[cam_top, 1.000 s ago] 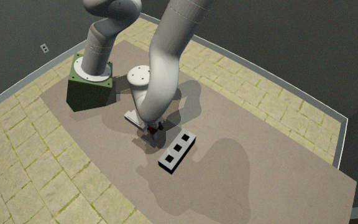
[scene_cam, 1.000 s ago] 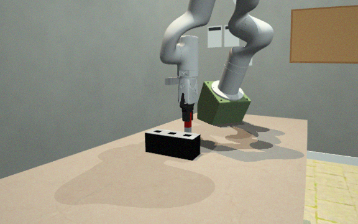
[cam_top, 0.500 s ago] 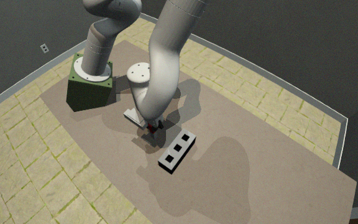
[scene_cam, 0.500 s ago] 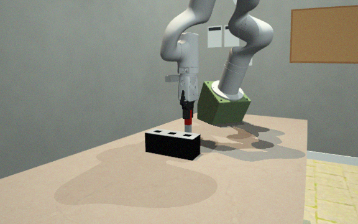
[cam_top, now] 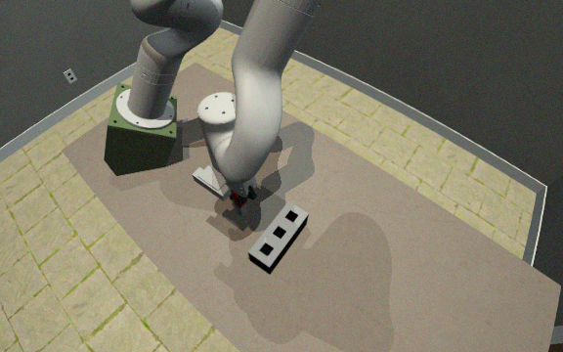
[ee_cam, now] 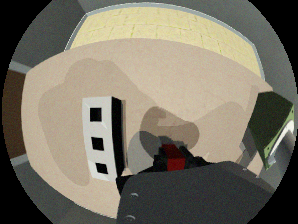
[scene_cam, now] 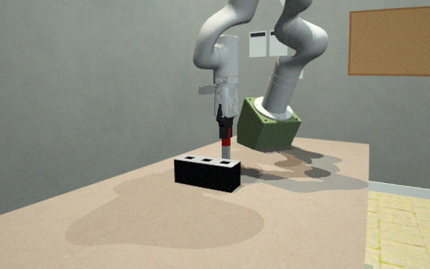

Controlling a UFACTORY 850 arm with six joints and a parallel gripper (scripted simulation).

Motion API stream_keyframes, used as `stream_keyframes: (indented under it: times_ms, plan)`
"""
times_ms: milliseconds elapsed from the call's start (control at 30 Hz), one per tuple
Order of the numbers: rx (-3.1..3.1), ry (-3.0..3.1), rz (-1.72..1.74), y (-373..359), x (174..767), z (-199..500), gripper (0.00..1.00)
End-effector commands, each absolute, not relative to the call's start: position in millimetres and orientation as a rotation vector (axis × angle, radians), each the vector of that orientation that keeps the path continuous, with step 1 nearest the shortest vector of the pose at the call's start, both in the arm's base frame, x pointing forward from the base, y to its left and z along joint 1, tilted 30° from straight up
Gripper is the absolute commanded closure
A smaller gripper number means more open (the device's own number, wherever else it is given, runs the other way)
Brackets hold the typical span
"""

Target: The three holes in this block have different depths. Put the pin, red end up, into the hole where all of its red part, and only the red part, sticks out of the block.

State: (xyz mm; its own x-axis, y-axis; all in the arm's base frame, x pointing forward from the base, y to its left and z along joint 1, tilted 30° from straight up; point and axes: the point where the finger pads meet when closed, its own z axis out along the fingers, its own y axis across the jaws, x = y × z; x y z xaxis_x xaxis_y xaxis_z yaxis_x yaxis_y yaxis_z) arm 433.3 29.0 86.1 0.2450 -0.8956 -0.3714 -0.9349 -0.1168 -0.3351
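While the block sits on the tabletop, the hand is clamped on the pin, upright, red end up, just behind it.

table: tan top, soft shadow patches across the middle
pedestal: green block, near the table's far corner (tilted look in the exterior view)
floor: yellowish stone tiles with green grout, round the table's edges
baseboard: grey strip along the floor's edge
walls: dark grey
corkboard: brown panel on wall
papers: white sheets on wall
outlet: small plate on wall
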Motion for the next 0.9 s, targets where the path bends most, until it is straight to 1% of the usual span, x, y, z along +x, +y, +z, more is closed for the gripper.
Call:
stream_keyframes:
  times_ms: [0,167,200,733,767,867]
  plan:
    - [-2.025,1.664,0.104,28,433,87,1.00]
    - [-2.025,1.664,0.104,28,433,87,1.00]
    - [-2.026,1.663,0.103,22,430,100,1.00]
    - [-2.026,1.663,0.103,22,430,100,1.00]
    - [-2.026,1.663,0.103,-8,412,161,1.00]
    - [-2.026,1.663,0.103,-10,410,164,1.00]
